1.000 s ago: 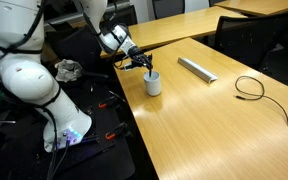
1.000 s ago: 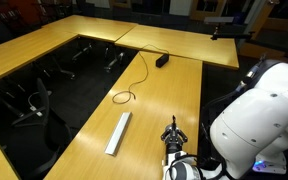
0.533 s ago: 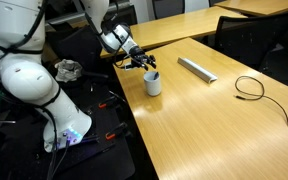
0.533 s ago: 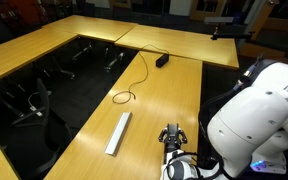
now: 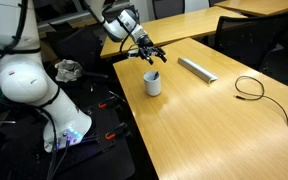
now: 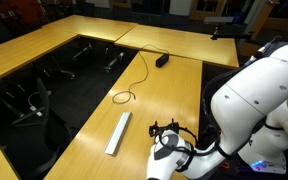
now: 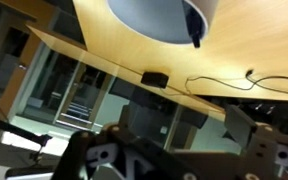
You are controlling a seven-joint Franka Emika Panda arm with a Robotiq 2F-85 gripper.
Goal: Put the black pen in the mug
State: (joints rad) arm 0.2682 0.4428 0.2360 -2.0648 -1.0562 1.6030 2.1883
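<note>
Holds the gripper (image 5: 151,56) just above the mug (image 5: 153,84) near the table (image 5: 214,130) edge, jaws spread with nothing between them. Shows the black pen (image 7: 194,28) standing inside the mug, leaning on its rim in the wrist view. Has, farther right, a grey bar (image 5: 196,68) and a looped cable (image 5: 249,88).

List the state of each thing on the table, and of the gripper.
mug: upright.
black pen: standing in the mug, end past the rim.
gripper: open, empty, above the mug.
grey bar: lying flat.
cable: loose, looped.
</note>
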